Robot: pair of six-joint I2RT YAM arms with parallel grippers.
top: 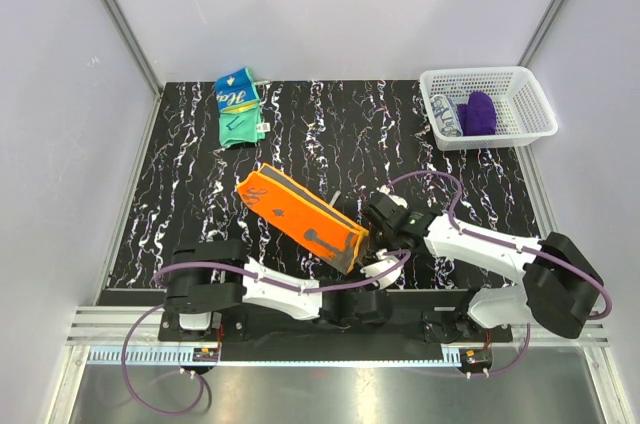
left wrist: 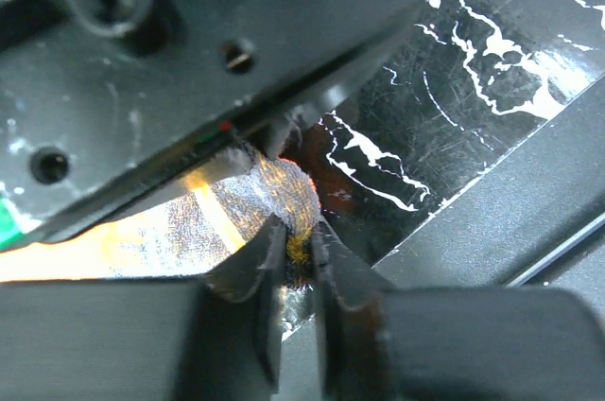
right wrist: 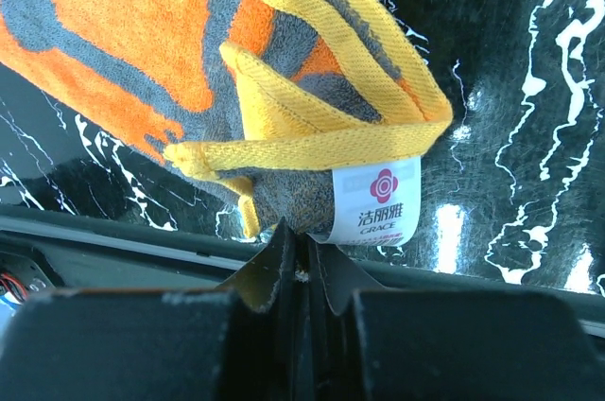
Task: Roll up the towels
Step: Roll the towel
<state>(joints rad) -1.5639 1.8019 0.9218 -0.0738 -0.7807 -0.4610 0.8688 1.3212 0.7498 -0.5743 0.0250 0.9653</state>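
The orange towel [top: 297, 214] with dark grey trim lies slantwise across the middle of the mat, its near right end raised. My right gripper [right wrist: 304, 242] is shut on the grey corner by the white label [right wrist: 376, 200]. In the top view that gripper [top: 374, 232] sits just right of this end. My left gripper [left wrist: 301, 242] pinches a grey and orange corner of the same towel [left wrist: 274, 195], and from above it [top: 366, 260] shows under the towel's near end. The teal, blue and yellow towel [top: 238, 104] lies folded at the far left of the mat, away from both grippers.
A white lattice basket [top: 528, 94] stands at the far right corner with a purple cloth [top: 478, 114] inside. The black marbled mat [top: 330, 134] ends at grey walls left and right. A metal rail [top: 330, 322] runs along the near edge.
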